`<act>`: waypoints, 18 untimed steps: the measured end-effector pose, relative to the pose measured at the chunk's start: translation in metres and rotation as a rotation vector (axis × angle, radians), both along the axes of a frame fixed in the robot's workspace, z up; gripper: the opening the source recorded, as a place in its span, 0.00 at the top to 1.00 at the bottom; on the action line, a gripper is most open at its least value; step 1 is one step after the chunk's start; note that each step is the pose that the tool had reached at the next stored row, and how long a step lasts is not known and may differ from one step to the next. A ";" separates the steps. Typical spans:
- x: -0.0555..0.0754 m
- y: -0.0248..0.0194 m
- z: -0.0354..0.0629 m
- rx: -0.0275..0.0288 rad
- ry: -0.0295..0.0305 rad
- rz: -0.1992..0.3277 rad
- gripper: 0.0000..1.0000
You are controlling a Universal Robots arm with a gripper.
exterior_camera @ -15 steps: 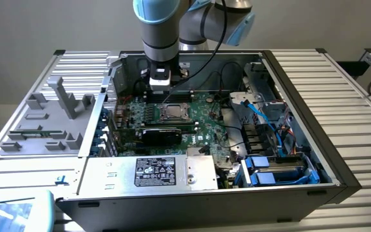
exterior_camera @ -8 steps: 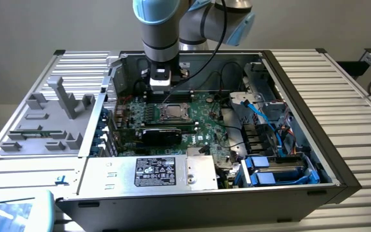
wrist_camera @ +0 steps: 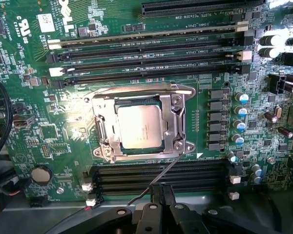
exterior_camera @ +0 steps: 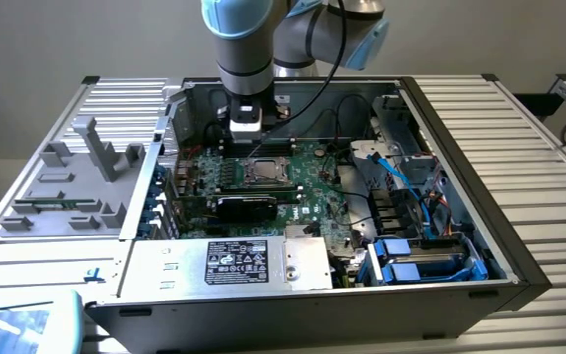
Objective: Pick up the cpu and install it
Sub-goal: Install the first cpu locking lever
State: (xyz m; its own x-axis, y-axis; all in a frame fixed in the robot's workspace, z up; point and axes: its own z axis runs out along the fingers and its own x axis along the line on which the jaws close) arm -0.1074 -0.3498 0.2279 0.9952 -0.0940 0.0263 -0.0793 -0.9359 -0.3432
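On the exterior view's left, a grey moulded fixture [exterior_camera: 71, 184] with upright posts and shallow pockets lies on the ribbed metal worktop [exterior_camera: 548, 147], just beside the open computer case [exterior_camera: 293, 313]. The case's left wall stands up as a thin sheet-metal edge between fixture and board. Inside, the green motherboard [exterior_camera: 312, 214] lies flat, crowded with small parts.

The arm comes down from above at the back of the case. Its gripper [exterior_camera: 245, 144] hangs over the board near the rear wall, with free air on both sides of it. In the wrist view the gripper [wrist_camera: 161, 195] shows two dark fingers [wrist_camera: 169, 197] pressed together, with nothing between them. The socket's thin grey metal lever runs across the long black memory slots [wrist_camera: 136, 171] just in front of them.

The cpu [exterior_camera: 260, 172] sits in its socket near the middle of the board, just forward of the gripper and apart from it. Up close the cpu [wrist_camera: 139, 126] is a flat square with a pale, shiny metal top, bordered by a bright steel bracket [wrist_camera: 178, 124] with screw heads at its corners.

Nearer the front, a silver box [exterior_camera: 253, 264] carries a black label. Toward the exterior view's right, blue cables [exterior_camera: 391, 173] loop over the board's edge, and blue drive carriers [exterior_camera: 416, 265] fill the front corner, leaving little room there.
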 end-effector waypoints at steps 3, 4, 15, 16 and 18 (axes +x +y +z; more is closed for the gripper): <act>0.000 -0.0007 -0.0003 0.0001 -0.0068 0.000 0.88; 0.000 -0.0008 -0.0004 0.0001 -0.0087 0.000 0.88; 0.001 -0.0009 -0.0014 0.0000 -0.0136 0.000 0.88; 0.001 -0.0009 -0.0016 -0.0001 -0.0139 0.000 0.88; 0.001 -0.0009 -0.0019 0.0000 -0.0140 0.000 0.88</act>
State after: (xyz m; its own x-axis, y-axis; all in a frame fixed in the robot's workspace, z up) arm -0.1061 -0.3508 0.2260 0.9948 -0.0940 0.0403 -0.0745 -0.9359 -0.3443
